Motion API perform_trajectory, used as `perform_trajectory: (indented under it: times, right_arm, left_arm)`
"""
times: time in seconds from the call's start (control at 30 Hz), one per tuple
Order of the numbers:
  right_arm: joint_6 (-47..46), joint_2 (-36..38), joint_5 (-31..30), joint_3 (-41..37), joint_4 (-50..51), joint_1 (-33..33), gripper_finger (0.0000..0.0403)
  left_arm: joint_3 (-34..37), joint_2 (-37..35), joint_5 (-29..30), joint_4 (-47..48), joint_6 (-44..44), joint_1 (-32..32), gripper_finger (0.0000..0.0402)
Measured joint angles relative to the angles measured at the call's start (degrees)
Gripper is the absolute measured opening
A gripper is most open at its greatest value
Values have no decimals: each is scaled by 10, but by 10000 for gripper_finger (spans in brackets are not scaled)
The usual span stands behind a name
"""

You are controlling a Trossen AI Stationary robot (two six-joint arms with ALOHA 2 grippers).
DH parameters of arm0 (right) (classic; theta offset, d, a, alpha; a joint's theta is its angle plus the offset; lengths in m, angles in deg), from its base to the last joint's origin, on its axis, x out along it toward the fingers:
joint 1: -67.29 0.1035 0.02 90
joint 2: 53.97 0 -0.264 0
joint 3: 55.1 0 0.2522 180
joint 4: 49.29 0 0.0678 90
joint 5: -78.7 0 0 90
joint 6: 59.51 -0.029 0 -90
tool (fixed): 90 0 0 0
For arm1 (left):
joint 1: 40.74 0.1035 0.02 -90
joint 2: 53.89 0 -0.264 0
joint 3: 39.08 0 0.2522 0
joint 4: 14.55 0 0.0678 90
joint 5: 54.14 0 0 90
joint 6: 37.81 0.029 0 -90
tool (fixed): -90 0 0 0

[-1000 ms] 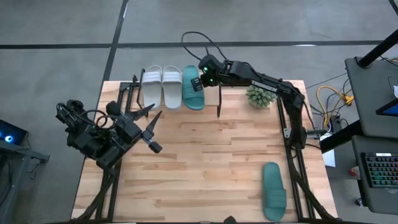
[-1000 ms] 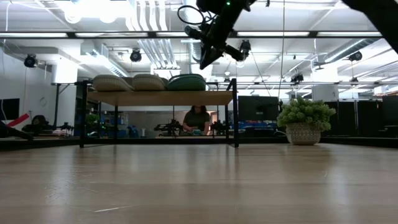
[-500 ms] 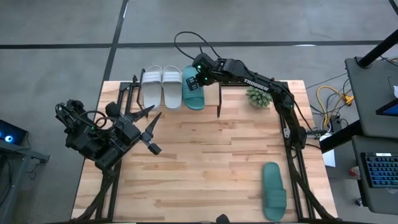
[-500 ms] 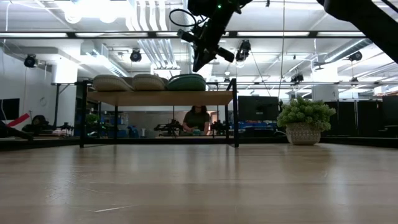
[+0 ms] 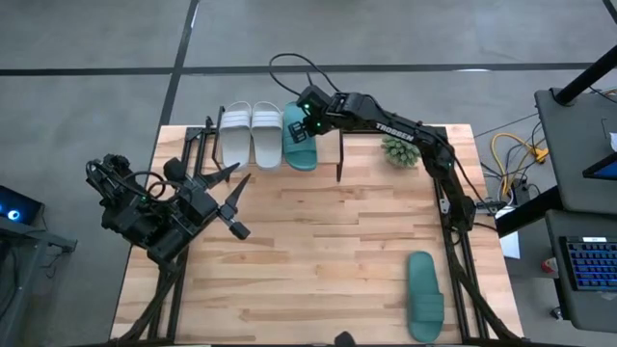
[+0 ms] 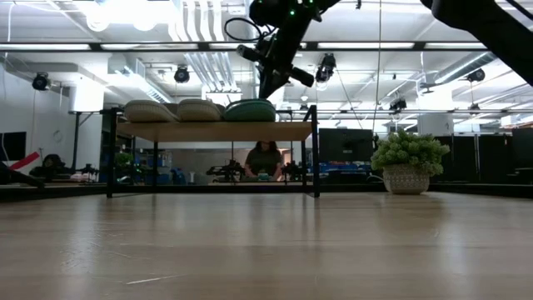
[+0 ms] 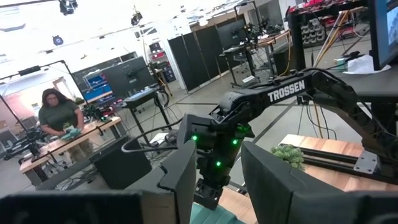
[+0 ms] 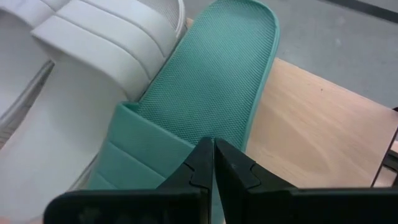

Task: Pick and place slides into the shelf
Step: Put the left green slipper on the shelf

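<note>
The right gripper [image 5: 307, 122], fingers pressed together and empty, hovered over the teal foam slide [image 5: 300, 146] on the plank-topped shelf [image 6: 216, 131], upper centre. The second teal slide [image 5: 423, 296] lay lower right by the desk [image 5: 318, 241] edge; the middle stood bare.

Teal green foam slide on the shelf [image 8: 205, 93]: matt, footbed finely dimpled, strap with broad smooth ribs. Two pale grey-white foam slides [image 5: 251, 133] beside it: same matt foam, ribbed straps. Low shelf with light wooden plank top [image 8: 311, 137]: smooth, satin, thin black metal legs [image 6: 316, 150]. Big tabletop of light butcher-block wood strips [image 5: 328, 251]: smooth, slight sheen in low view. Right gripper [image 8: 213, 163] fingers: matt black plastic. Second teal green foam slide [image 5: 424, 295] on the tabletop: matt.
</note>
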Motion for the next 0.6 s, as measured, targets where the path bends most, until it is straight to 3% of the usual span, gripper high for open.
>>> perform_trajectory:
  times: [0.4,0.6]
  right_arm:
    - [0,-10,1,-1,-6,-4,8]
    - [-12,-10,38,-1,2,-3,8]
  left_arm:
    - [0,0,0,0,0,0,112]
    - [0,0,0,0,0,0,112]
